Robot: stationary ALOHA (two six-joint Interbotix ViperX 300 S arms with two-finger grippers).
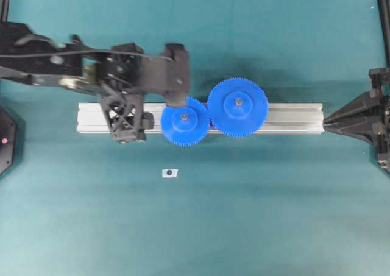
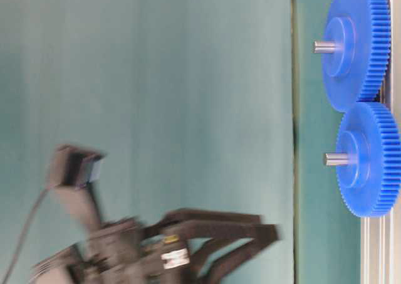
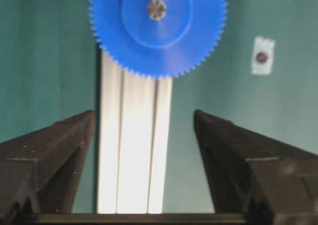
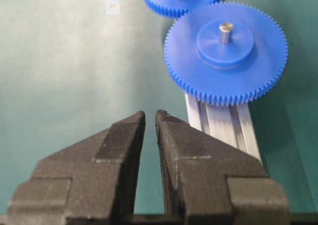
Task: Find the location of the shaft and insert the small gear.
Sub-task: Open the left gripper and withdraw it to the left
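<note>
Small gear [image 1: 184, 121] seated on shaft [image 1: 184, 114]; left claw [image 3: 144, 135] spread, empty; right claw [image 4: 150, 118] pressed together.

The left end effector [image 3: 144, 155] has its fingers spread wide with nothing between them, its arm reaching in from the left edge of the overhead view. The right end effector [image 4: 150, 118] has its fingertips almost touching, empty, parked at the right edge.

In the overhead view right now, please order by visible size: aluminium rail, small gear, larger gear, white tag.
1. aluminium rail
2. larger gear
3. small gear, partly under the left gripper
4. white tag
</note>
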